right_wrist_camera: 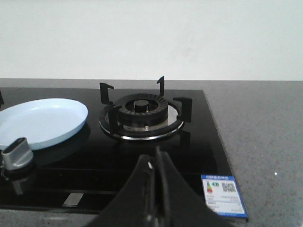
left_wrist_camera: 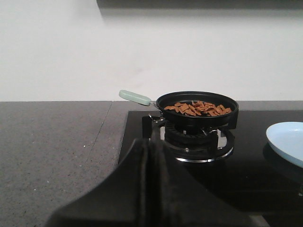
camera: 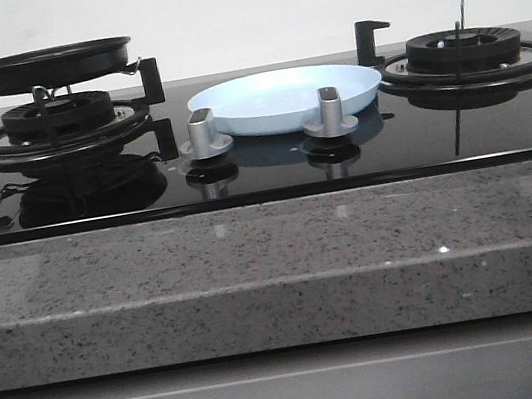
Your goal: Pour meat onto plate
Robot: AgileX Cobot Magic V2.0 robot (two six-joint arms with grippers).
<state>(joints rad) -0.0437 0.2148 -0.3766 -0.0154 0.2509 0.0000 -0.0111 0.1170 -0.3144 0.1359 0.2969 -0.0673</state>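
The meat (left_wrist_camera: 199,109), a loose pile of small orange-brown pieces, lies in a black frying pan (camera: 48,67) with a pale handle (left_wrist_camera: 134,97) on the left burner; from the front view the meat is hidden by the pan's rim. The pale-blue plate (camera: 285,98) sits empty on the hob between the burners; it also shows in the left wrist view (left_wrist_camera: 286,140) and the right wrist view (right_wrist_camera: 42,122). My left gripper (left_wrist_camera: 150,144) is shut and empty, short of the pan. My right gripper (right_wrist_camera: 156,156) is shut and empty, short of the right burner. Neither gripper shows in the front view.
Two silver knobs (camera: 204,134) (camera: 329,113) stand in front of the plate. The right burner (camera: 463,52) bears nothing. A grey stone counter (camera: 277,269) fronts the black glass hob. A blue label (right_wrist_camera: 222,191) sits at the hob's near right corner.
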